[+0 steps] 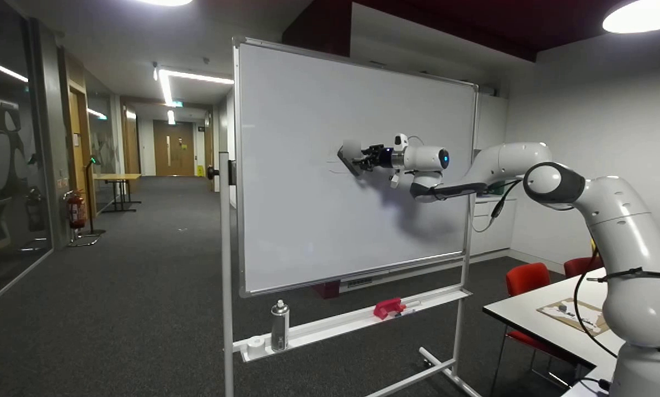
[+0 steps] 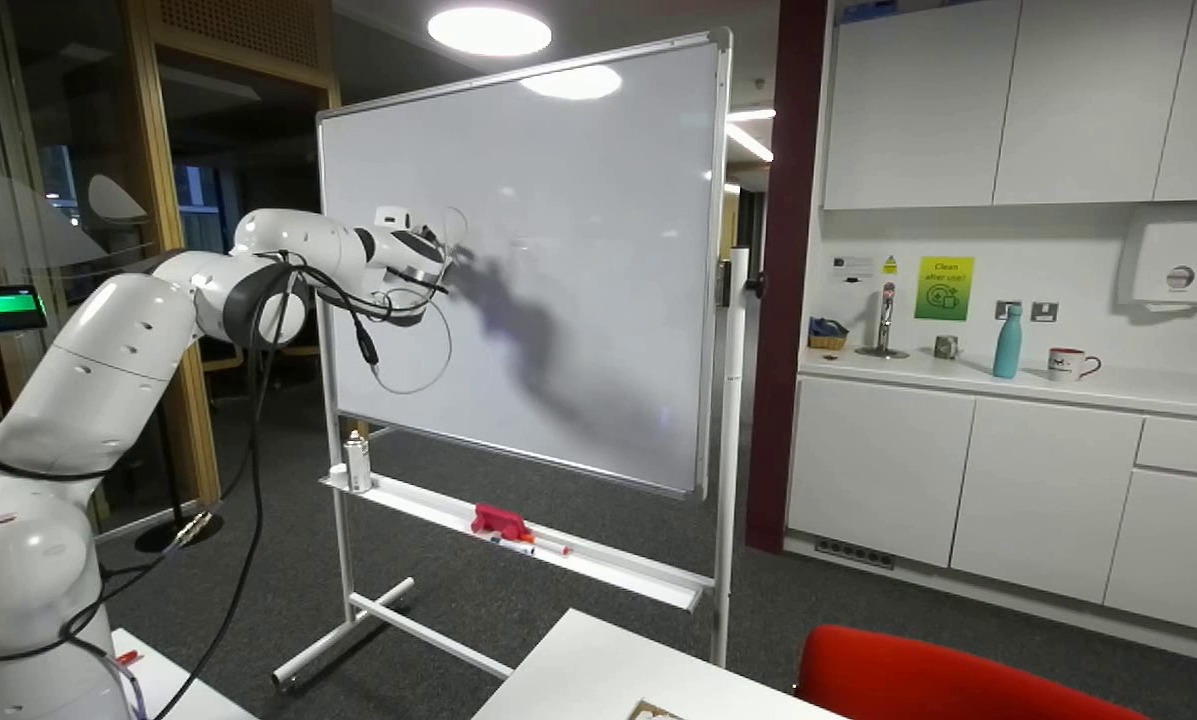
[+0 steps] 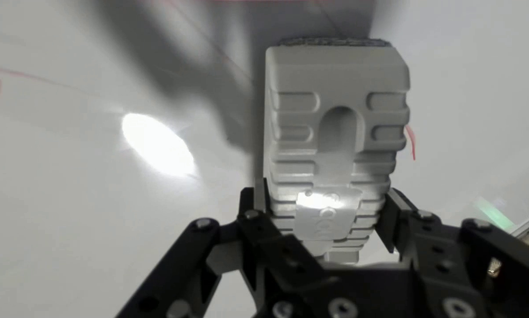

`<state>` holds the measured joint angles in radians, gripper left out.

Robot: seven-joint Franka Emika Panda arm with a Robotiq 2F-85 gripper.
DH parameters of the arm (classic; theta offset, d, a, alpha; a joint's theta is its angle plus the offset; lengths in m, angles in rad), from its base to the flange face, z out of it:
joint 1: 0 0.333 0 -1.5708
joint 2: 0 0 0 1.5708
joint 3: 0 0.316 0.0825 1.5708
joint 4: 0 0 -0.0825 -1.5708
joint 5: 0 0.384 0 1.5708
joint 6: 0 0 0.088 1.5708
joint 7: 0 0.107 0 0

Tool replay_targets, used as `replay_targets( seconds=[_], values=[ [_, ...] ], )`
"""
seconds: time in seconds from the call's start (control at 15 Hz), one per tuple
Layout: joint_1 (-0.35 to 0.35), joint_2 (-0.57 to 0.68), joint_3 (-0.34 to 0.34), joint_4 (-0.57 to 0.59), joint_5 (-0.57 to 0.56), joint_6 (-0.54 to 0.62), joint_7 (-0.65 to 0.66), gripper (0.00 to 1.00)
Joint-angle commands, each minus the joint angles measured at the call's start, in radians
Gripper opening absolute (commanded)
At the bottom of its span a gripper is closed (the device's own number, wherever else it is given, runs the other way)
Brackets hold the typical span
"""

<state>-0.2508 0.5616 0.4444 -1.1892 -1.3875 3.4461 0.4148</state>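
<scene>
My gripper (image 3: 328, 201) is shut on a ribbed grey board eraser (image 3: 337, 88), one black finger pressed to each side near its narrow end. A dark felt edge shows at the eraser's far end. The eraser (image 1: 347, 161) is tilted at the whiteboard (image 1: 307, 231) in an exterior view; whether its felt fully touches the surface I cannot tell. Thin red marks (image 3: 30, 76) run left of it in the wrist view, and a short red stroke (image 3: 413, 141) lies just to its right. In an exterior view the arm's wrist (image 2: 413, 265) hides the jaws.
Below the board, a tray (image 1: 330, 329) carries a spray can (image 1: 280, 326), a white roll (image 1: 256, 345), a red holder (image 1: 387, 309) and pens. A white table (image 2: 618, 665) and red chair (image 2: 918, 670) stand in front. A cable (image 2: 448, 350) hangs from the arm.
</scene>
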Motion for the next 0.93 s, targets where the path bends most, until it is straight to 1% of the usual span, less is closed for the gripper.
replay_targets(
  seconds=[0.0,0.33,0.87],
  values=[
    [-0.017,0.035,-0.02,0.124,0.002,-0.096,-0.032,0.34],
    [-0.042,0.017,-0.028,0.16,0.027,-0.088,-0.012,0.34],
    [-0.121,0.009,-0.023,0.272,0.09,-0.087,0.004,0.34]
  ],
)
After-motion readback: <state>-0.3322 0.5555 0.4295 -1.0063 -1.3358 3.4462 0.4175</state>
